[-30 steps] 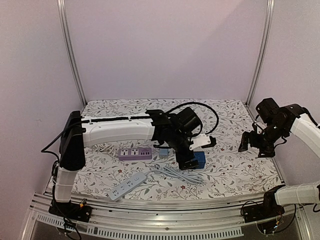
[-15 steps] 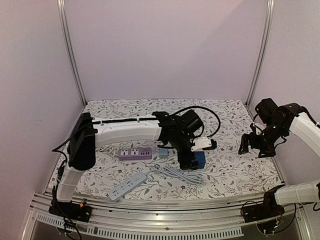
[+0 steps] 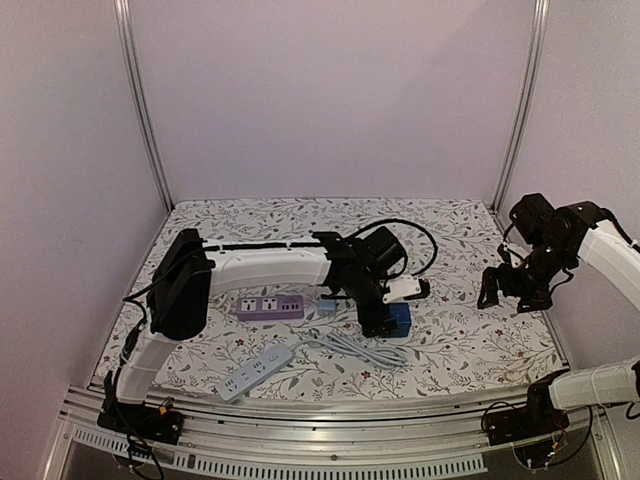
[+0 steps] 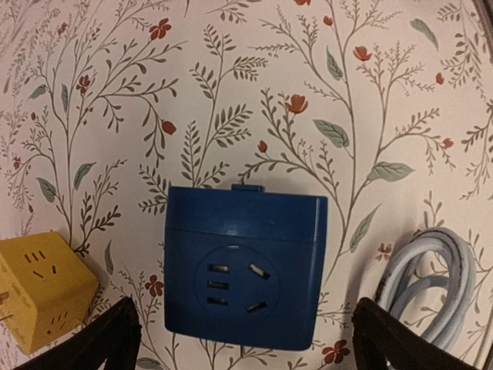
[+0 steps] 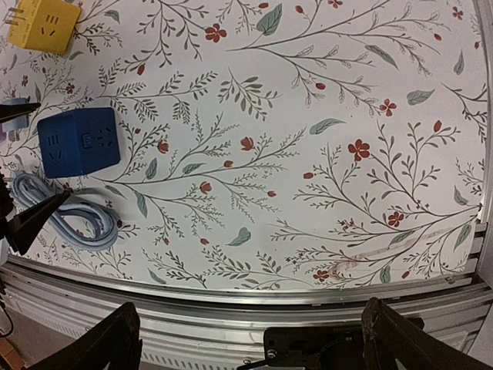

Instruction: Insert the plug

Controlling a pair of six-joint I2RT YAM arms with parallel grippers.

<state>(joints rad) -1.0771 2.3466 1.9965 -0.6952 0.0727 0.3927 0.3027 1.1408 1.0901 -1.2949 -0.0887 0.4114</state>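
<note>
White-sleeved, my left arm has leaned further to the right over the flowered cloth during the last second. Its black shoulder link stood near the left edge and is now well inside. In front of it the flat purple power strip and the long white power strip lie untouched.

My left gripper came down and a little sideways above the dark blue plastic cube socket. Its fingers, spread wide, drew in only a little; they stand at both sides of the cube and do not touch it. To me this means I am lining up on the socket, not on the plug, so nothing of the insertion is done yet.

In my wrist view a small yellow cube socket sits just left of the blue one, and a coiled pale grey cable just right of it. The white piece with black cable seen from above, just behind and to the right of my left gripper, near the blue cube, is part of that gripper's own mount.

My right gripper hangs far to the right, well apart from the blue cube, its fingers spread and empty.
</note>
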